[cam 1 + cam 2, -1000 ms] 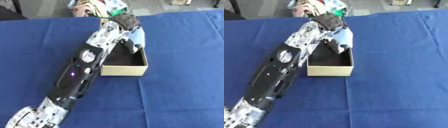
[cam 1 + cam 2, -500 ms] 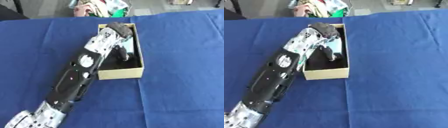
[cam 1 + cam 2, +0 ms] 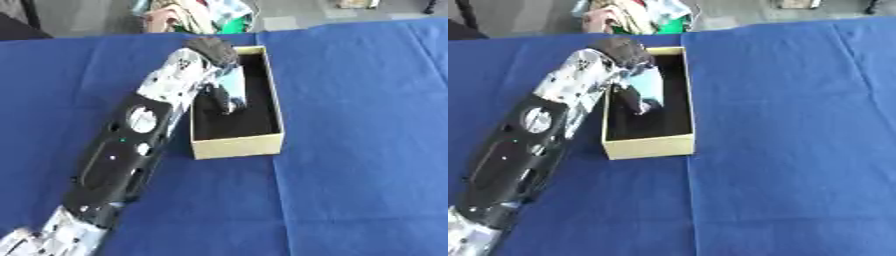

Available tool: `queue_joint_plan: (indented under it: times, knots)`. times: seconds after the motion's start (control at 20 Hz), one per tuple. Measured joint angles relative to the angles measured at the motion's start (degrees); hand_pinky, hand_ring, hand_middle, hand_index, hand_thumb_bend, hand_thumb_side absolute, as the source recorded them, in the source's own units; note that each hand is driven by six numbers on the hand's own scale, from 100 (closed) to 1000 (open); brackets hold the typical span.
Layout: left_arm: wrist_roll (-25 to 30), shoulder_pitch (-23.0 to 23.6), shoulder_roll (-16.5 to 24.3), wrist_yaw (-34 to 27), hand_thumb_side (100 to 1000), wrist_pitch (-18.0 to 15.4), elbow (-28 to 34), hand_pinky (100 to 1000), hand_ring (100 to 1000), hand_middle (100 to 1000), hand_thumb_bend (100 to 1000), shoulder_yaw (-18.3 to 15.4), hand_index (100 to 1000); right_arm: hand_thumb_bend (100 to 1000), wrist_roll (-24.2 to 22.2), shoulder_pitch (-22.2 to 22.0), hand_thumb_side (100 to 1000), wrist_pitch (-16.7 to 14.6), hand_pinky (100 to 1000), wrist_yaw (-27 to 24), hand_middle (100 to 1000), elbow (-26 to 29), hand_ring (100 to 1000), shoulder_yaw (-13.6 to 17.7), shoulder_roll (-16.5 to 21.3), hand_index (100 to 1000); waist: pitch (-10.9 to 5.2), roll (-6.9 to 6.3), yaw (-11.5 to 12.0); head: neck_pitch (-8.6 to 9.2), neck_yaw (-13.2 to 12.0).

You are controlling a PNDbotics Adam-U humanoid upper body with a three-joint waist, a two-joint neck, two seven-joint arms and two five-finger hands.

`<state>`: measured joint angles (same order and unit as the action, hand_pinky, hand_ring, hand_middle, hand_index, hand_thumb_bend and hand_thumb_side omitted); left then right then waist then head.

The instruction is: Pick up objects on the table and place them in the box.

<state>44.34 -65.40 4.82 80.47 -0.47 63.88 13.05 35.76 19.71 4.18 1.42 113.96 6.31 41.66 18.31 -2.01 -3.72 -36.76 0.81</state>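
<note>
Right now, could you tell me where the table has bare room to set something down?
The blue table is bare to the right of the box, and in front of it down to the near edge. It is crowded on the left, where the left hand dips into the box.

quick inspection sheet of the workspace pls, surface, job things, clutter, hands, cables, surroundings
surface: table under a blue cloth.
job's things: open tan box with dark lining; a pale blue object at the left hand, over the box.
clutter: nothing seen on the cloth.
hands: left hand reaches into the box, fingers curled round the pale blue object; right hand not in view.
cables: nothing seen.
surroundings: colourful heap past the far edge; grey floor.
</note>
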Motion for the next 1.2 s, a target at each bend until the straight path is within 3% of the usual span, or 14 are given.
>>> queue_joint_plan:
  times: [0.25, 0.4, 0.5, 0.6, 0.8, 1.05, 1.2]
  knots:
    - [2.61, -1.77, 0.43, -3.80, 612, 0.56, -3.39, 680, 756, 707, 151, -1.79, 803, 100, 0.08, 0.49, 911, -0.11, 710, -0.05, 708, 0.00, 774, -0.01, -0.01, 776, 0.00, 0.00, -0.25, -1.70, 0.99]
    - [3.42, -1.71, 0.52, -5.82, 666, 0.49, -5.64, 700, 782, 740, 289, -2.47, 828, 100, 0.16, 0.51, 912, -0.17, 710, -0.07, 707, 0.00, 774, -0.01, -0.01, 776, 0.00, 0.00, -0.49, -2.83, 1.71]
    - [3.73, -1.77, 0.52, -6.54, 732, 0.40, -6.37, 709, 811, 777, 494, -2.75, 857, 100, 0.22, 0.51, 912, -0.22, 710, -0.07, 707, 0.00, 774, -0.01, -0.01, 775, 0.00, 0.00, -0.50, -3.08, 2.00]
    - [3.84, -1.75, 0.55, -6.90, 755, 0.34, -6.68, 739, 857, 815, 608, -2.83, 895, 100, 0.26, 0.48, 912, -0.19, 710, -0.07, 706, 0.00, 774, -0.01, -0.01, 776, 0.00, 0.00, -0.46, -3.27, 2.19]
    - [3.20, -1.69, 0.85, -7.12, 758, -0.10, -6.64, 763, 894, 843, 730, -2.84, 937, 100, 0.31, 0.48, 912, -0.11, 710, -0.07, 705, 0.00, 773, -0.02, -0.02, 775, 0.05, 0.00, -0.40, -3.44, 2.40]
    - [1.63, -1.96, 1.45, -6.38, 745, -0.57, -6.26, 778, 915, 855, 805, -2.83, 948, 100, 0.31, 0.45, 913, -0.10, 709, -0.07, 704, 0.00, 773, -0.05, -0.03, 775, 0.05, 0.00, -0.40, -3.43, 2.40]
    - [1.46, -2.39, 1.83, -5.74, 753, -1.01, -5.35, 796, 935, 865, 916, -2.82, 953, 100, 0.31, 0.44, 912, -0.10, 709, -0.07, 703, 0.00, 773, -0.05, -0.04, 775, 0.05, 0.00, -0.37, -3.42, 2.37]
